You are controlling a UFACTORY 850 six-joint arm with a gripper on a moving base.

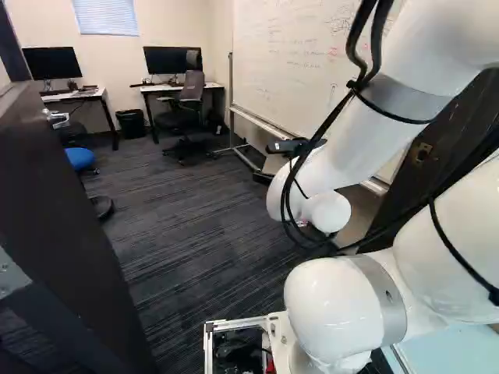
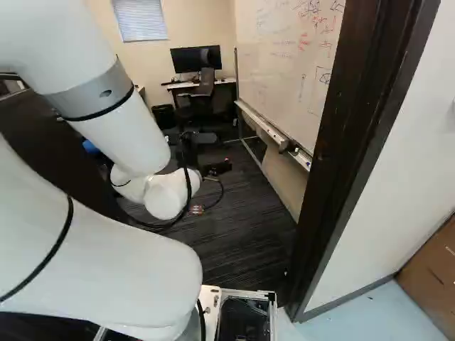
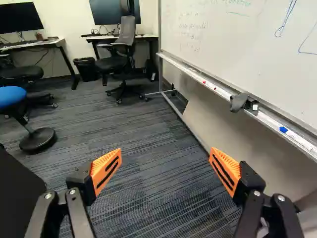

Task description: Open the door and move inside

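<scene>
Office carpet [image 3: 148, 124] spreads beyond the parted, empty fingers of the gripper [image 3: 166, 153]; beside them stands the open door [image 1: 62, 210], calling for slow entry, arm [image 1: 351, 144] clear of the doorframe [image 2: 355, 128].

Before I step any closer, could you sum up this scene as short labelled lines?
Door: open
Door frame: near the right base view's right side
Gripper: open, nothing between its fingers
Arm: reaching through the doorway
Base: seemingly at the threshold
Inside: whiteboard, desks, office chair, blue stool
Inside floor: dark striped carpet
</scene>
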